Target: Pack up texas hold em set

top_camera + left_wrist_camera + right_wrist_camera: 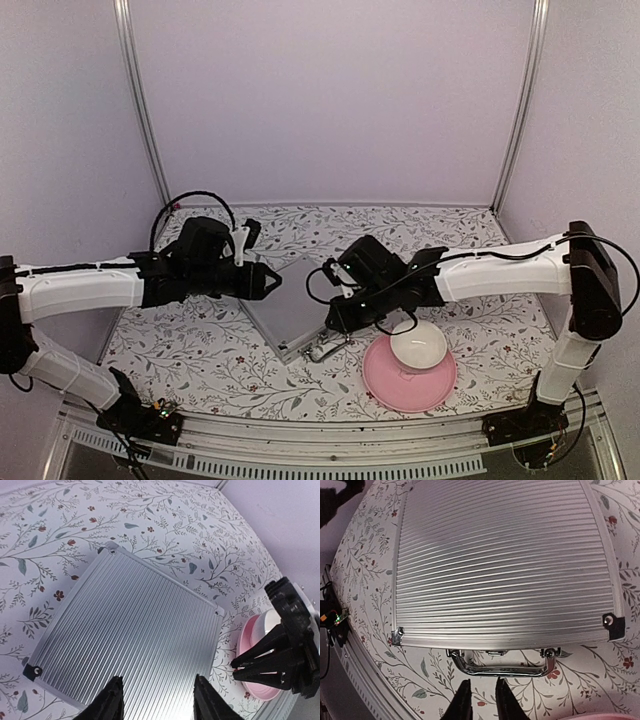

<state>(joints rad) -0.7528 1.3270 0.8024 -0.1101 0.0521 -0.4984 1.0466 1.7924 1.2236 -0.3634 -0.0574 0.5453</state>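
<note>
The silver aluminium briefcase (290,305) lies shut and flat on the floral table, its ribbed lid up (130,630) (505,560). Its metal handle (502,667) points toward the table's near edge and also shows in the top view (325,350). My left gripper (272,282) hovers over the case's left part, its jaws wide apart and empty (159,700). My right gripper (333,322) is just in front of the handle, its jaws a narrow gap apart and holding nothing (482,700). The card boxes, blue disc and chip stack are out of sight.
A pink plate (385,388) with a white bowl (418,345) on it sits right of the handle, under the right arm. The plate's rim shows in the left wrist view (245,645). Enclosure walls and metal posts stand behind and at both sides.
</note>
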